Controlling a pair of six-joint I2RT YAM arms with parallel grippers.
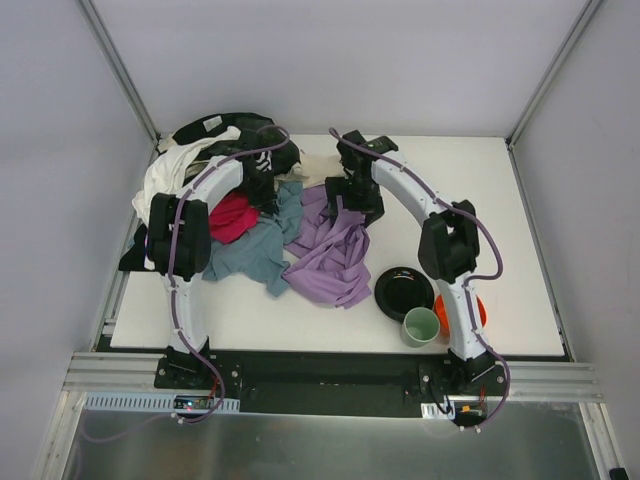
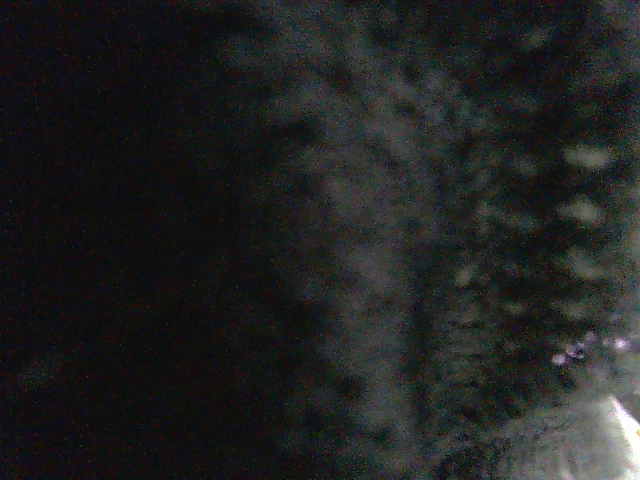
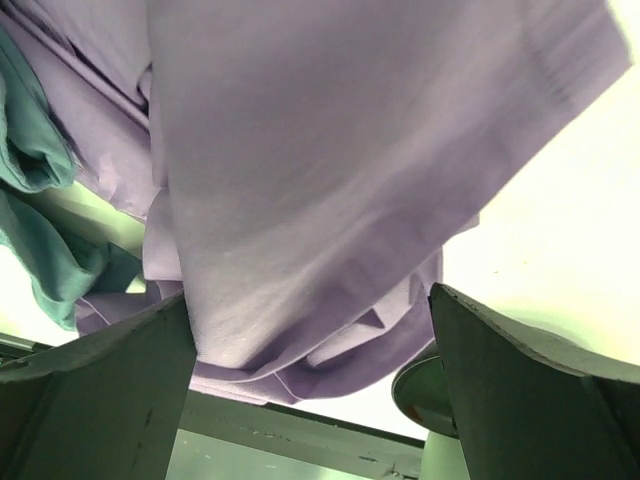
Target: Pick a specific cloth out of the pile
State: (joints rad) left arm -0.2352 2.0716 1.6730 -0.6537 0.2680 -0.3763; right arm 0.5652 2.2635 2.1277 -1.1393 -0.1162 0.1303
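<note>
The lavender-purple cloth lies spread on the white table, just right of the pile of black, white, pink-red and blue-grey garments. My right gripper hovers over the cloth's far end. In the right wrist view it is open, its fingers wide apart, with the cloth filling the space beyond them. My left gripper is at the blue-grey cloth of the pile and is shut. The left wrist view shows only dark blurred fabric, so I cannot see what the jaws hold.
A blue-grey cloth lies against the lavender one on its left. A black plate, a green cup and an orange object sit at the front right by the right arm. Walls enclose the table.
</note>
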